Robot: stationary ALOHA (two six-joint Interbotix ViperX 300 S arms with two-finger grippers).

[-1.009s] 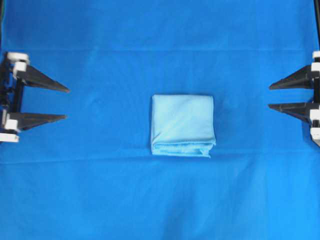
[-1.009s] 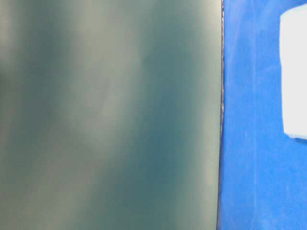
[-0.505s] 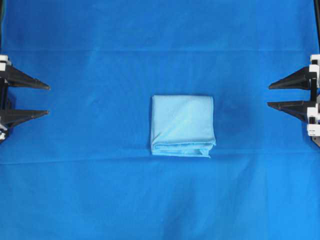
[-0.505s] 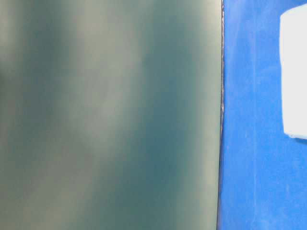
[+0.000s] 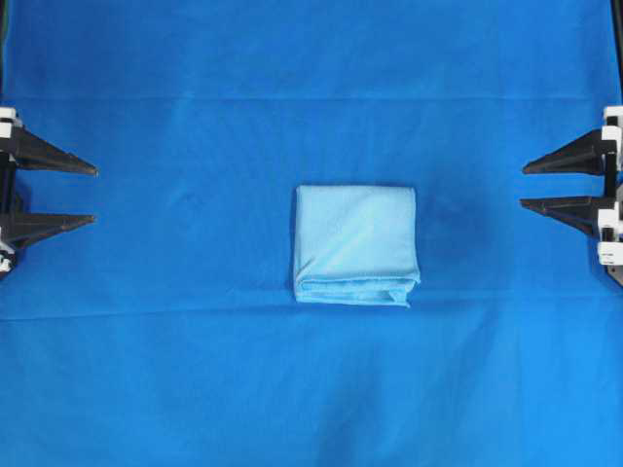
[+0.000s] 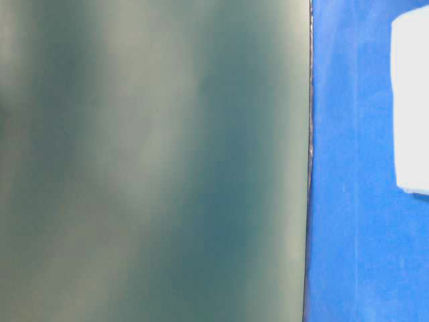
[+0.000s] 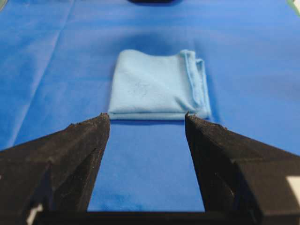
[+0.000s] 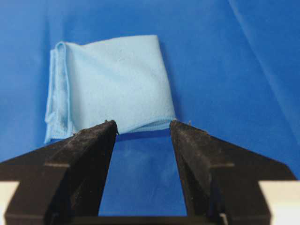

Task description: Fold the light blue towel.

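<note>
Overhead view: the light blue towel (image 5: 356, 244), folded small, is seen midway between the left gripper (image 5: 94, 195) and right gripper (image 5: 524, 187), both wide open, empty, well apart from it.

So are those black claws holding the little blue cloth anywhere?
No. The left gripper and right gripper are open and empty, apart from the folded light blue towel.
</note>
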